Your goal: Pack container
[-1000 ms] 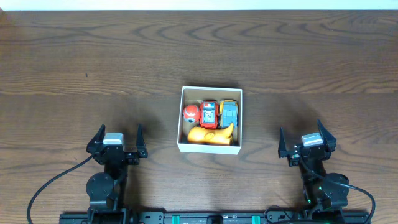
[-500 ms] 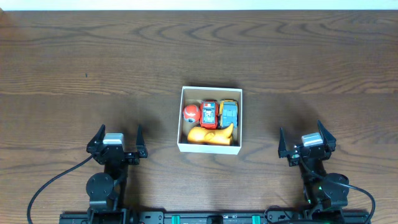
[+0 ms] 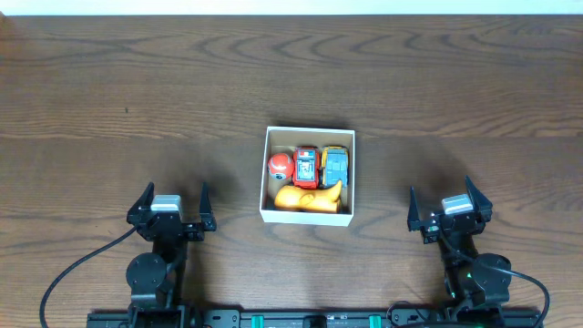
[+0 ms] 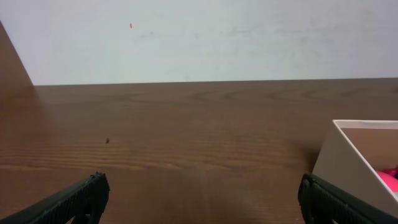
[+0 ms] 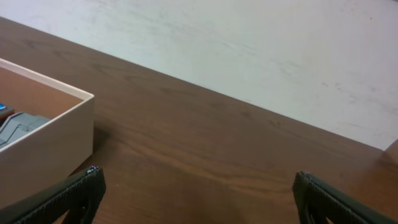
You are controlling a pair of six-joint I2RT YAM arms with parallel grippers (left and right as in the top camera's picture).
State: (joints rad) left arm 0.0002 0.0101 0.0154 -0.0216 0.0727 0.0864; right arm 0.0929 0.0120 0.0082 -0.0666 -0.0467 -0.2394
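The container (image 3: 307, 215), a small white cardboard box with a brown inside, sits mid-table. Inside lie a red-orange ball toy (image 3: 280, 166), a red toy car (image 3: 306, 168), a blue-grey toy car (image 3: 336, 165) and a yellow duck-shaped toy (image 3: 310, 197). My left gripper (image 3: 173, 202) is open and empty near the front left, well apart from the box. My right gripper (image 3: 444, 205) is open and empty at the front right. The box's corner shows at the right of the left wrist view (image 4: 348, 155) and at the left of the right wrist view (image 5: 50, 134).
Dark wood table (image 3: 137, 91) all around the box. A white wall lies beyond the table's far edge (image 4: 199, 37). Cables run along the front edge by both arm bases.
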